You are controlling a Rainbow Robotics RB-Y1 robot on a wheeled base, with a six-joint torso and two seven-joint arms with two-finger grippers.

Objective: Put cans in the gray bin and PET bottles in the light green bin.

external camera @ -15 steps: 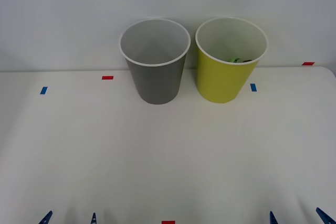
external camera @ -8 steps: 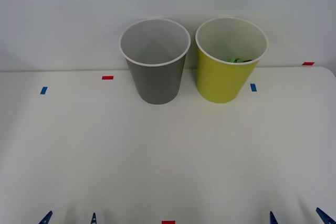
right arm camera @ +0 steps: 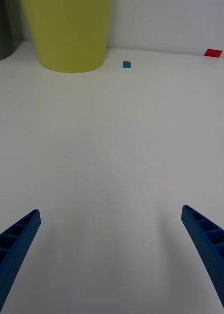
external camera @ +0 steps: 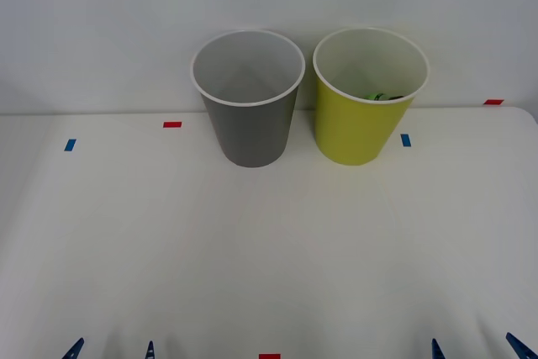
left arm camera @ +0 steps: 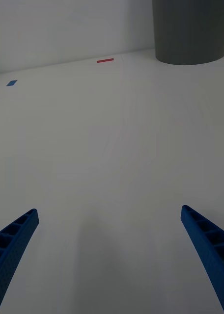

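Note:
The gray bin stands upright at the back of the white table, and what I see of its inside is bare; its base shows in the left wrist view. Right beside it stands the light green bin, also seen in the right wrist view. Inside it a PET bottle with a green body peeks over the rim. No cans are in view. My left gripper and right gripper sit open at the table's near edge, holding nothing.
Small tape marks dot the table: red ones and blue ones. A plain white wall rises just behind the bins.

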